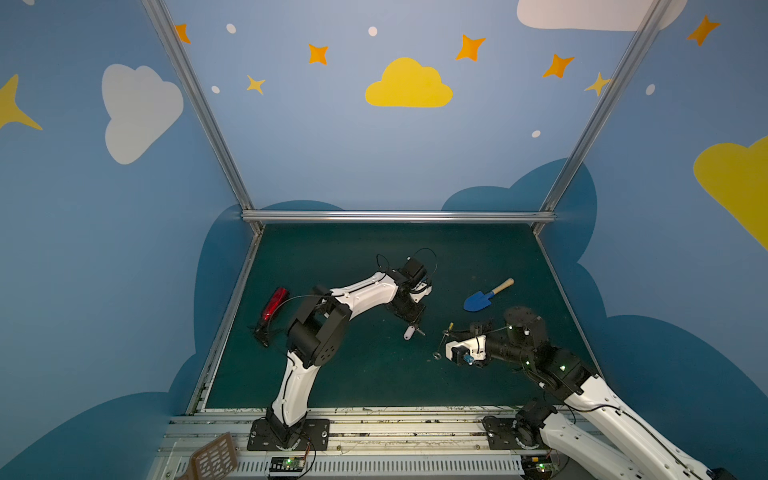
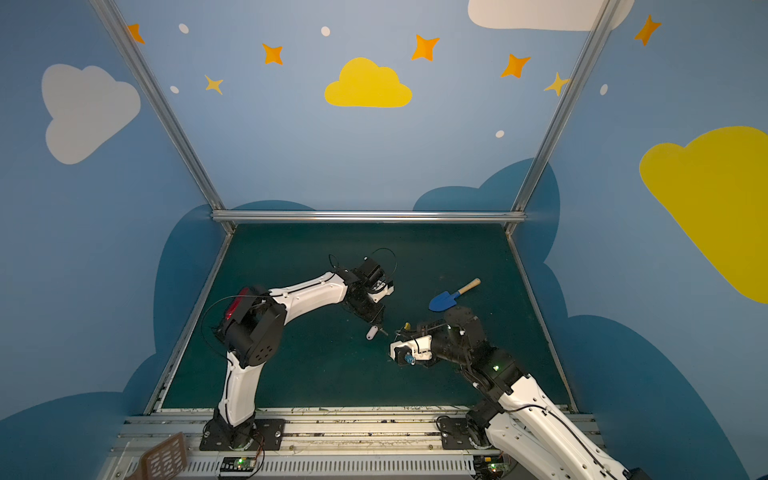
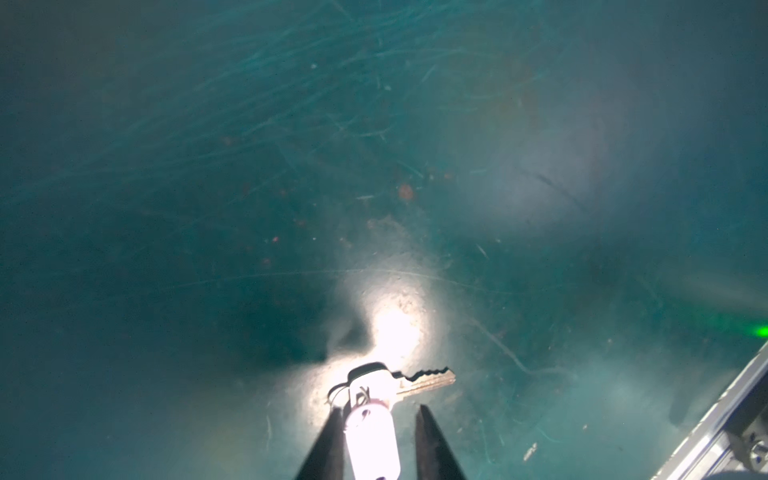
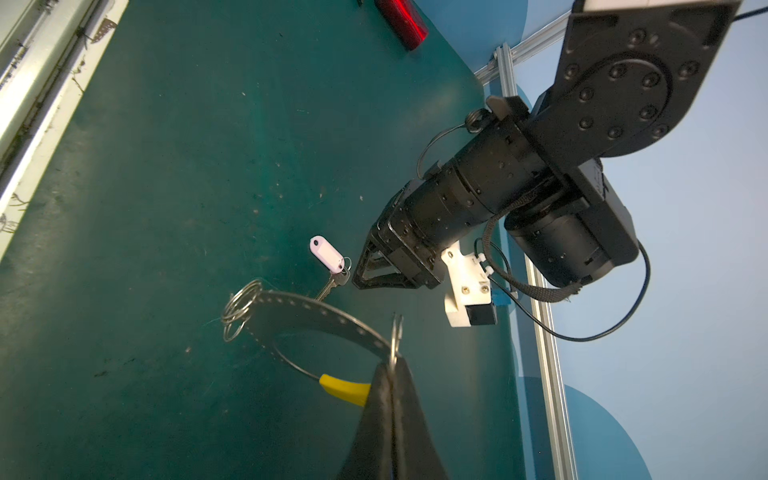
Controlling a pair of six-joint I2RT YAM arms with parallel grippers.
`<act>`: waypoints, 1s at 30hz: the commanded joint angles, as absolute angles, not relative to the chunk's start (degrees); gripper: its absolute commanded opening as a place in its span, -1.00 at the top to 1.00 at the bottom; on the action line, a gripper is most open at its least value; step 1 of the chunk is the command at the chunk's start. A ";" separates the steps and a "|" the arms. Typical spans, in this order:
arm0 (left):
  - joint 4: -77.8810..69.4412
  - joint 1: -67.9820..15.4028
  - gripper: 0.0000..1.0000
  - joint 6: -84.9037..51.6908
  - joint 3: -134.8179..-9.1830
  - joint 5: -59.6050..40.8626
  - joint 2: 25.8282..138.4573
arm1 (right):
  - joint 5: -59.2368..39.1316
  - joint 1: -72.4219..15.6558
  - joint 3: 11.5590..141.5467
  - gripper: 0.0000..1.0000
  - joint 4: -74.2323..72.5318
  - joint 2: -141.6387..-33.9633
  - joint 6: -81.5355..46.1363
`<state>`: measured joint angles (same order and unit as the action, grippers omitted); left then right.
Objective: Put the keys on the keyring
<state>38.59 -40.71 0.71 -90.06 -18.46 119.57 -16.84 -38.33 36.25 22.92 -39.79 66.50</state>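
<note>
Pinching keyring (image 4: 316,311) w/ right gripper (image 4: 390,370); keys (image 3: 376,395) loose on mat (image 4: 166,208).
Right jaws clamped on hoop rim beside yellow arc (image 4: 343,388), hoop jutting out; left gripper (image 3: 379,409) jaws apart, gripping nothing. White tag (image 3: 370,436) lies btwn its fingers (image 3: 328,440), against one, key blade pointing off sideways, near hoop. Risks: closing on slick tag may skid keys off; hoop held at one edge could swing, so key's tiny loop misses the ring.

Your left arm (image 1: 361,293) is bending over the middle, and your left gripper (image 3: 380,409) is pointing down with its two fingers apart. Your right arm (image 1: 582,399) is leaning in low from the side, and your right gripper (image 4: 390,365) is squeezing its fingers tight together.
</note>
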 commanded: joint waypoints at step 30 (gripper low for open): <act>36.50 -34.99 0.13 -11.76 -85.43 -34.11 122.57 | -17.50 -37.27 35.73 1.00 22.73 -40.25 65.04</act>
